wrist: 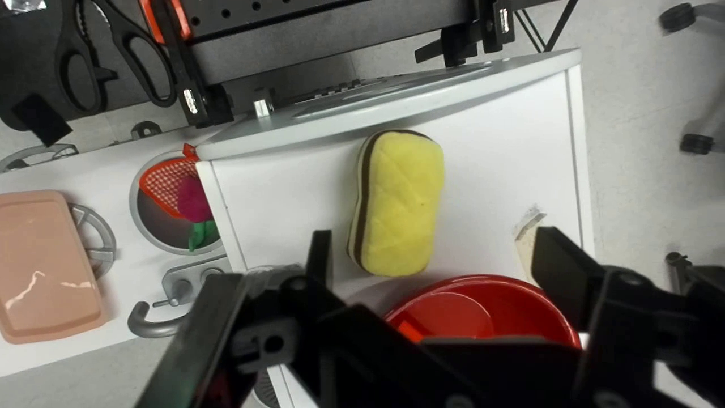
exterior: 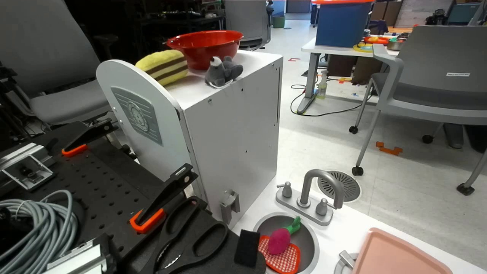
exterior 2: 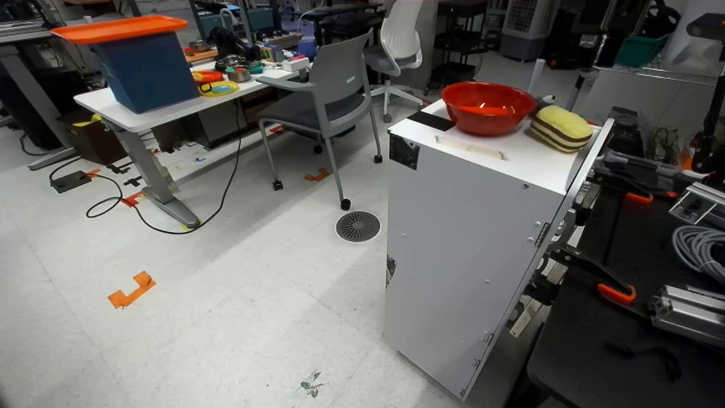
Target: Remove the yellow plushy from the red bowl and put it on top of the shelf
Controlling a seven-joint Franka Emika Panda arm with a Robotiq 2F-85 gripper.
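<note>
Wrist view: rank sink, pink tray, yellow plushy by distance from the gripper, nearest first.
1. Yellow plushy: on the shelf, directly in front of the gripper.
2. Sink: image left, past the shelf's edge.
3. Pink tray: far left, beyond the sink.

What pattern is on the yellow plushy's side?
Dark brown stripes, pale band between; the yellow plushy shows them best in an exterior view.

Floor [exterior 2: 238, 300] bright, softly shadowed; red bowl [exterior 2: 488, 117] glinting.
</note>
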